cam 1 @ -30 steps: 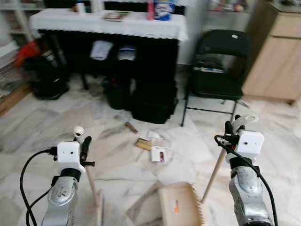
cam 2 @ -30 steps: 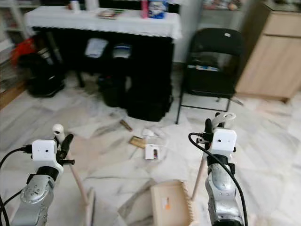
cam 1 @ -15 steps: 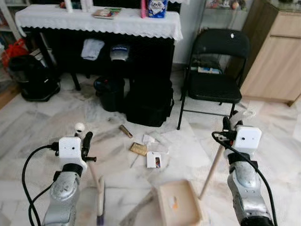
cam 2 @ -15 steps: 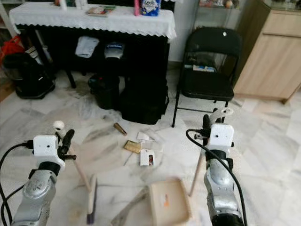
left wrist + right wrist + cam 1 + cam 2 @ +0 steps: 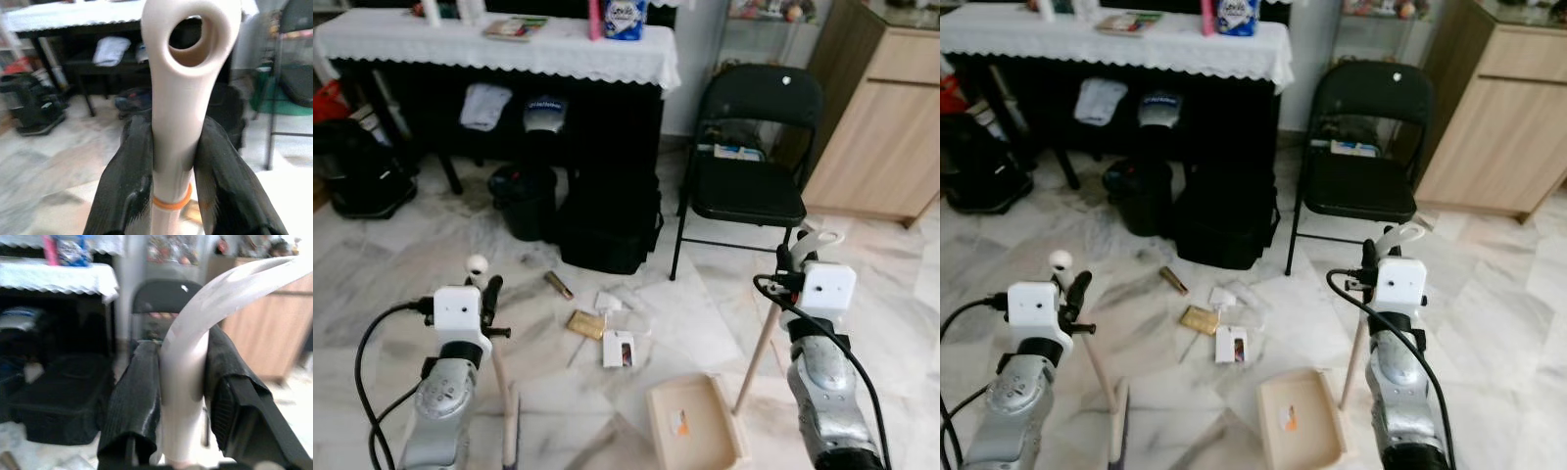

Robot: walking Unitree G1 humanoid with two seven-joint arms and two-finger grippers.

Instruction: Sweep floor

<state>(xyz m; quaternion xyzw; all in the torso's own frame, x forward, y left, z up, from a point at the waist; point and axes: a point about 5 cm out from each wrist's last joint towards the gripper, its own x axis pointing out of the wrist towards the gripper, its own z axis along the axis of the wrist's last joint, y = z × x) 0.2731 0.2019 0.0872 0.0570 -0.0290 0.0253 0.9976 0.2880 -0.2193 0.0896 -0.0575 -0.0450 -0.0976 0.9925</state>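
Note:
My left gripper (image 5: pixel 487 290) is shut on the pale broom handle (image 5: pixel 182 103), whose ringed end sticks up past the fingers (image 5: pixel 128 181). The broom head (image 5: pixel 512 433) rests on the marble floor at the lower left. My right gripper (image 5: pixel 790 260) is shut on the curved top of the dustpan's long handle (image 5: pixel 193 357). The beige dustpan (image 5: pixel 695 431) lies on the floor between the arms. Litter sits ahead of it: a gold packet (image 5: pixel 586 324), a white card (image 5: pixel 618 348), a crumpled white paper (image 5: pixel 608 301) and a brown tube (image 5: pixel 558 285).
A black folding chair (image 5: pixel 749 147) stands ahead on the right, beside a wooden cabinet (image 5: pixel 886 127). A table with a white cloth (image 5: pixel 499 44) has black bags (image 5: pixel 607 220) and a bin (image 5: pixel 524 201) under it. A black appliance (image 5: pixel 362 171) sits far left.
The whole picture has shifted, so the camera moved; table and chair sit further left and lower in view. Both grippers keep their hold. The dustpan has turned slightly on the floor.

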